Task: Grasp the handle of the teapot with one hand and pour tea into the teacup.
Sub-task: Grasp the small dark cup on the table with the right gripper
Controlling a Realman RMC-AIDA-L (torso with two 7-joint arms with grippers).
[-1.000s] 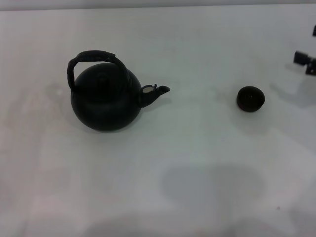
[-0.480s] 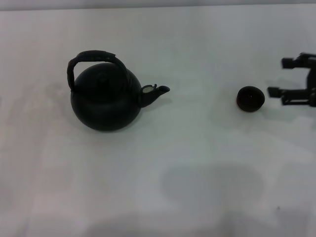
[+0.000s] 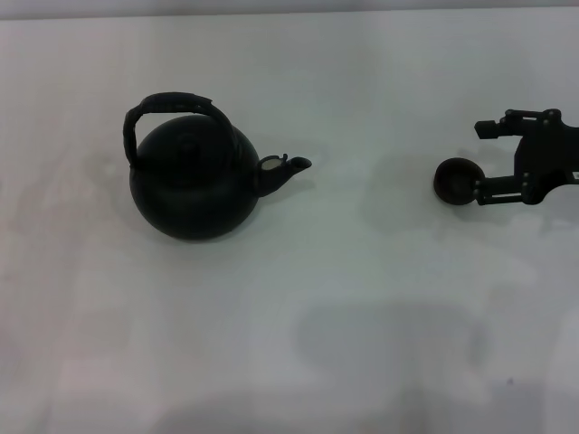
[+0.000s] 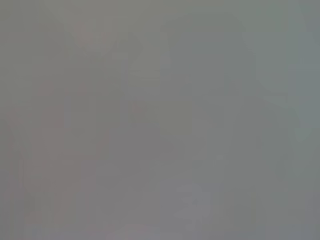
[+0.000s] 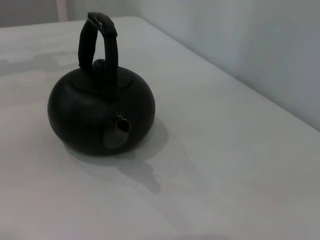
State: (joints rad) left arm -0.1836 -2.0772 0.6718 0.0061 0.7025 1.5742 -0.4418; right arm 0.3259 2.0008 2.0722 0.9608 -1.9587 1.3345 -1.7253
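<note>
White and matte, the surface is bare across the lower half of the head view, marked only by soft shadows. Farther up, at centre left of the frame, sits the large round matte black teapot, upright, its stubby spout pointing toward the right side of the frame. Its dark, wrapped-looking arched handle stands up over the lid, with an open gap between it and the body. In the right wrist view the teapot shows spout-on, with the handle seen nearly edge-on.

At centre right, well apart from the teapot, is the tiny dark brown handleless teacup. The right gripper reaches in from the right edge with its fingers spread wide, holding nothing; the lower finger overlaps the cup's right rim, and whether it touches cannot be told. The left gripper is not in sight, and the left wrist view shows only a blank grey field.

The step in hand looks like steadying or taking the teacup, with the handle not yet grasped. To do it well, the fingers should straddle the cup evenly before closing, since so small and light a cup would likely slide or tip if one finger nudges it first. Keeping it upright and in line with the spout would probably make pouring easier.
</note>
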